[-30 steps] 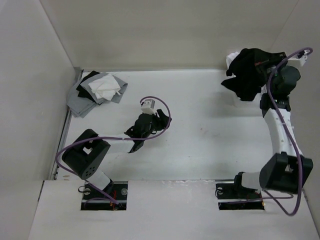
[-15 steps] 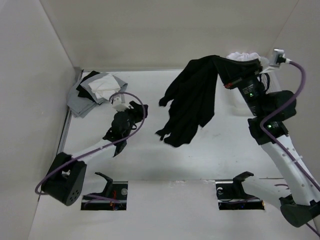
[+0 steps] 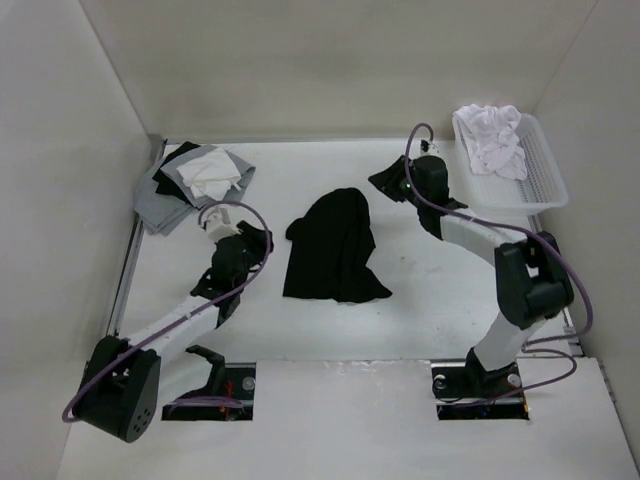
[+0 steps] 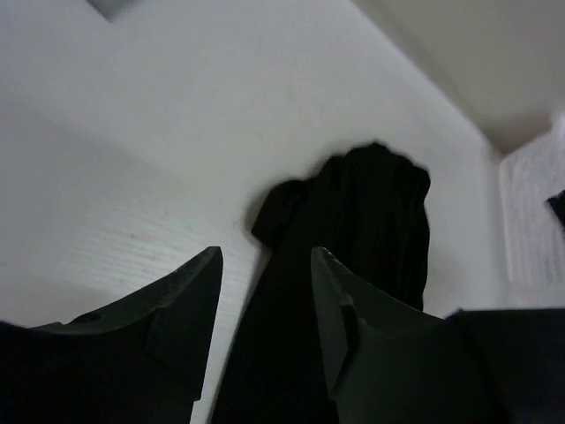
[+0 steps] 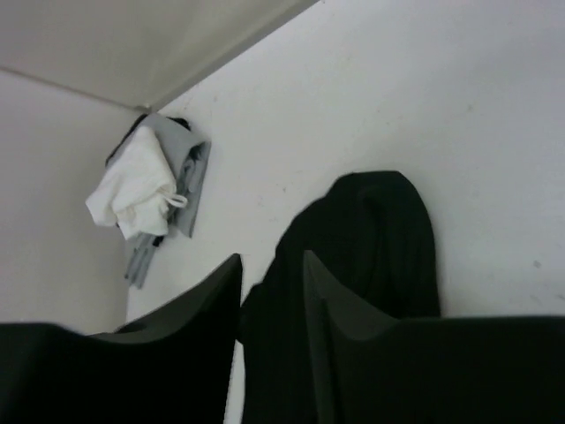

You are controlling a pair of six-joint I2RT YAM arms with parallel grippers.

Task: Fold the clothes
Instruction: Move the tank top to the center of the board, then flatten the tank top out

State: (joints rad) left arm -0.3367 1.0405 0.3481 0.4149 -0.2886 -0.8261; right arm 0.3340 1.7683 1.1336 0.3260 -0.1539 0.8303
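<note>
Black tank top point(image 3: 335, 250) lies bunched in the middle of the table point(image 3: 430, 300), unfolded; left gripper point(image 4: 265, 265) and right gripper point(image 5: 272, 263) flank it, jaws apart and empty, probably placed to spread it flat.

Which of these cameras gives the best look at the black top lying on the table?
The top external view: the whole black tank top shows, rumpled on the table. In each wrist view, the left gripper or right gripper blocks part of it.

Bright even light, faint shadows, wrist views slightly blurred
</note>
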